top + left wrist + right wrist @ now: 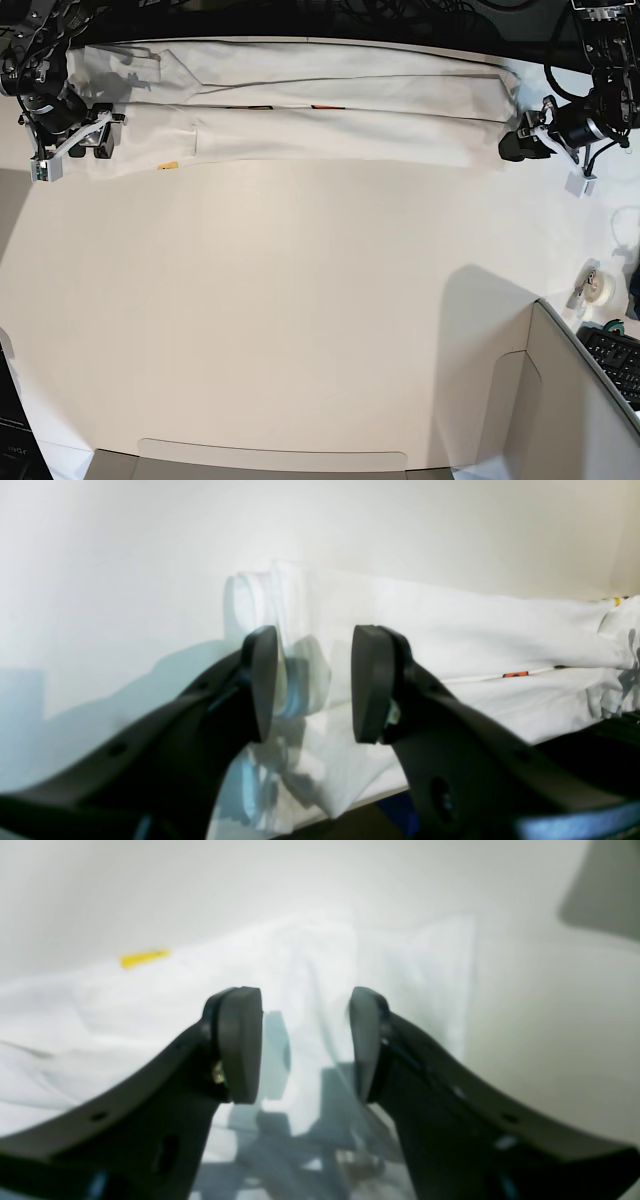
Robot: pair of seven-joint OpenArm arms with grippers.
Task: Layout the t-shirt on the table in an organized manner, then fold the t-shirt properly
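My left gripper (pixel 314 682) stands with its pads apart and nothing between them; the hem end of the t-shirt (pixel 450 630) lies just ahead of and beneath the tips, with bare table (pixel 125 580) off to one side. My right gripper (pixel 305 1040) is the same: jaws parted, empty, the other end of the cloth just past the fingertips, a yellow scrap of print (pixel 144 957) visible further along toward my other arm. In the base view the shirt is a long narrow band stretched between my two tools along the edge of the table nearest my arms, each gripper sitting just beside one end. Slivers of orange print (pixel 322 106) show at the seam where two layers meet, so I judge the laying out is done and at least one lengthwise fold is in; the band looks fairly straight, with slight bunching at the end by my right tool. Still to do, by my reckoning: crosswise folds bringing the ends together into a compact stack. A grey cardboard box (pixel 560 400) and a tape roll (pixel 597 289) sit well away from both tools.
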